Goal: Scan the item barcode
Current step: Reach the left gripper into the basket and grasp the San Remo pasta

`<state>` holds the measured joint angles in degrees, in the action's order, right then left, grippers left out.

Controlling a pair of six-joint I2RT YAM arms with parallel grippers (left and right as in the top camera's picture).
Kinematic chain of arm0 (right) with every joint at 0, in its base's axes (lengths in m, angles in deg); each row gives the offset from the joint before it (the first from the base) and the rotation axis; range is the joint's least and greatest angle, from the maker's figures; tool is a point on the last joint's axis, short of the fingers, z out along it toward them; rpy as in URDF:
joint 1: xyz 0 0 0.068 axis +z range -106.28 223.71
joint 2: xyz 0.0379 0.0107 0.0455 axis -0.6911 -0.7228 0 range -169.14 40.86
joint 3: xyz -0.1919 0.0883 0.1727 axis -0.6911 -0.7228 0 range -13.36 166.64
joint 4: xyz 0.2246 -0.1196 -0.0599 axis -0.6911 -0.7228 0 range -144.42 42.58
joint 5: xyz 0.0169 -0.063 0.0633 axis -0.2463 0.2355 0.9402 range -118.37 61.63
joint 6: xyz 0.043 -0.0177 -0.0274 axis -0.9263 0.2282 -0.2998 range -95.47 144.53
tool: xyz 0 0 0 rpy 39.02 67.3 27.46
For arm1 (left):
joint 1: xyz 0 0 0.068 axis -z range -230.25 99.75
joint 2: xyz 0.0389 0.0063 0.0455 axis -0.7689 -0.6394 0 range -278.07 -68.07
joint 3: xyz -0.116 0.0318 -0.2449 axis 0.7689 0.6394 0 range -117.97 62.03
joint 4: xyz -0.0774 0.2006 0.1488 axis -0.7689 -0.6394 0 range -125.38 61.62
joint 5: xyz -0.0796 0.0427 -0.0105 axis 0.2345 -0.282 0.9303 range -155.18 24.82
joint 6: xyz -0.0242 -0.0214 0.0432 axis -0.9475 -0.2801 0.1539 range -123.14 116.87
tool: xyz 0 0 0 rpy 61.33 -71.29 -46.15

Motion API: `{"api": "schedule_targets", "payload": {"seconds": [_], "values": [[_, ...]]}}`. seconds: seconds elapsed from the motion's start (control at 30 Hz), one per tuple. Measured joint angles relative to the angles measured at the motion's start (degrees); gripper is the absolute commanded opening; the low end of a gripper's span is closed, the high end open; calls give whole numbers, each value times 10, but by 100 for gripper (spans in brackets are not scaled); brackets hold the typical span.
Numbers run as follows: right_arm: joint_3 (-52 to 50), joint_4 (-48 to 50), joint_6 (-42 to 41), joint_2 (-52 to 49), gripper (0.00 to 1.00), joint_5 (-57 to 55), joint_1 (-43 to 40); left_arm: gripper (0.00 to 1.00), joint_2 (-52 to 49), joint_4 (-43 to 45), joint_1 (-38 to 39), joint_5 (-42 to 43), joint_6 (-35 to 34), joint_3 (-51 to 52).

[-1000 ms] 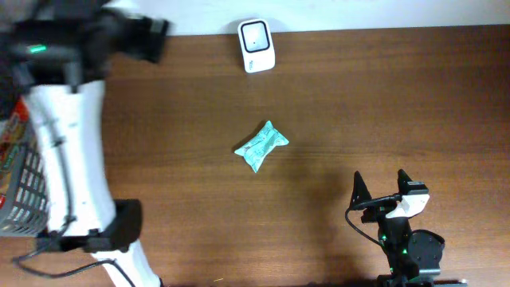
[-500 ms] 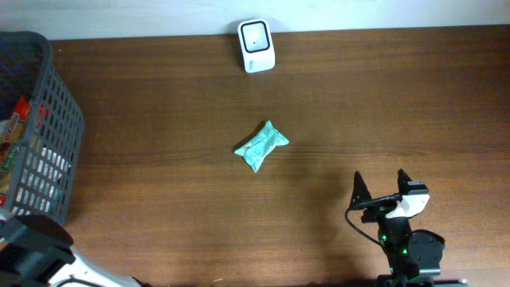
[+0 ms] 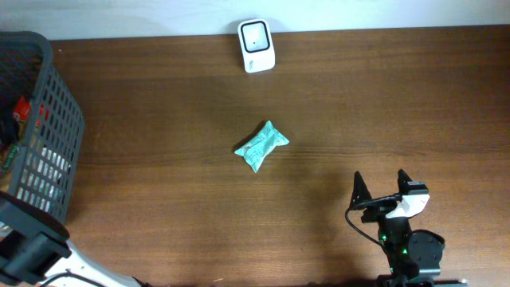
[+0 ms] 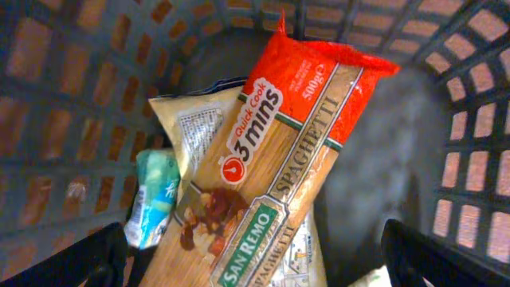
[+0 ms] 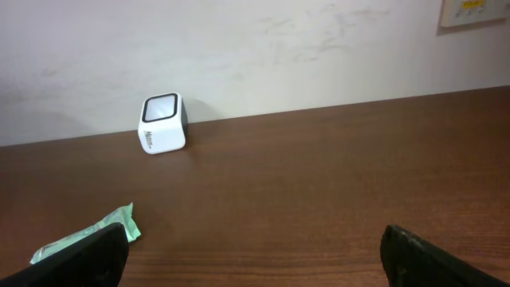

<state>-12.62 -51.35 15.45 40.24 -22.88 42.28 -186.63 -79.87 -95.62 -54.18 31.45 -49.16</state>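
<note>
The left arm swung from upper left down to the lower-left corner, baring the basket, left gripper spread above the spaghetti pack, likely the next pick, while the teal packet stayed mid-frame and the right gripper idled spread.

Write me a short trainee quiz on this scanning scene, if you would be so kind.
1. True or false: the teal packet lies inside the basket.
2. Where does the white scanner stand? A) at the far edge of the table, by the wall; B) in the basket; C) on top of the teal packet.
3. Fill in: the left wrist view shows a red pack of ____ in the basket.
Key: 1 false; 2 A; 3 spaghetti.
</note>
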Motion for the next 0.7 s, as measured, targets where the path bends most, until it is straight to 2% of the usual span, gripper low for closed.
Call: {"api": "schedule_targets", "payload": {"seconds": [0.23, 0.43, 0.47, 0.5, 0.53, 0.57, 0.63, 0.7], "values": [[0, 0, 0, 0, 99, 0, 0, 99, -78, 7, 6, -9, 45, 1], [0, 0, 0, 0, 99, 0, 0, 98, -125, 55, 10, -33, 52, 1], [0, 0, 0, 0, 99, 0, 0, 90, -130, 61, 10, -41, 53, 1], [0, 0, 0, 0, 99, 0, 0, 77, -136, 66, 10, -49, 54, 1], [0, 0, 0, 0, 99, 0, 0, 63, -138, 70, 10, -52, 56, 1], [0, 0, 0, 0, 99, 0, 0, 43, -139, 71, 11, -53, 59, 1], [0, 0, 0, 0, 99, 0, 0, 17, -140, 78, 12, -48, 63, 1], [0, 0, 0, 0, 99, 0, 0, 6, -138, 90, 12, -42, 68, -8]]}}
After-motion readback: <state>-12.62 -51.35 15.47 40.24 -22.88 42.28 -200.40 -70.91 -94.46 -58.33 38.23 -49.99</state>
